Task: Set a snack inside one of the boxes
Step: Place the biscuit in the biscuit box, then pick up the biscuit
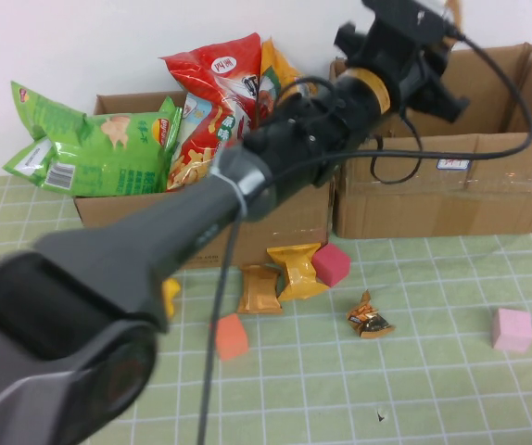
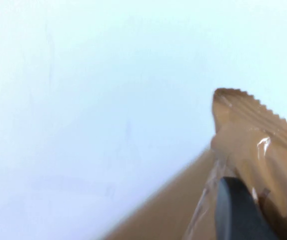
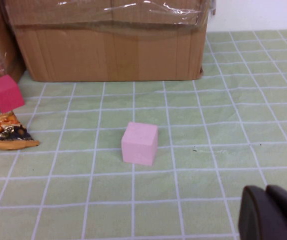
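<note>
Brown wrapper held up over the right-hand carton

Cardboard fills the back of the green checked table [image 1: 451,371]: two open boxes side by side. The left box [image 1: 275,222] is stuffed with crisp bags, a green one [image 1: 99,148] lying on its side with a barcode panel showing, and a red one [image 1: 215,102] standing upright with a white logo near its top whose characters I can't make out. An orange bag [image 1: 280,69] peeks out behind the red one. The right box [image 1: 451,185] has clear tape along its front and a small white label [image 1: 452,165] too small to read.

The left arm stretches long across the scene, and the left gripper [image 1: 424,23] sits high above the right box's rear left corner. In its wrist view the fingers [image 2: 238,210] are clamped on a brown snack packet [image 2: 253,135] with a crimped, zigzag edge, seen against the pale wall; no print shows on it.

The right gripper [image 3: 271,215] hangs low over the table near a pale pink cube [image 1: 512,329]; only a dark edge of it shows, and its fingers are shut on nothing.

On the table in front of the boxes lie a yellow packet [image 1: 298,269], an orange-brown packet [image 1: 259,289], a small dark candy wrapper [image 1: 368,318], a magenta cube [image 1: 332,265] and an orange cube [image 1: 231,336]
</note>
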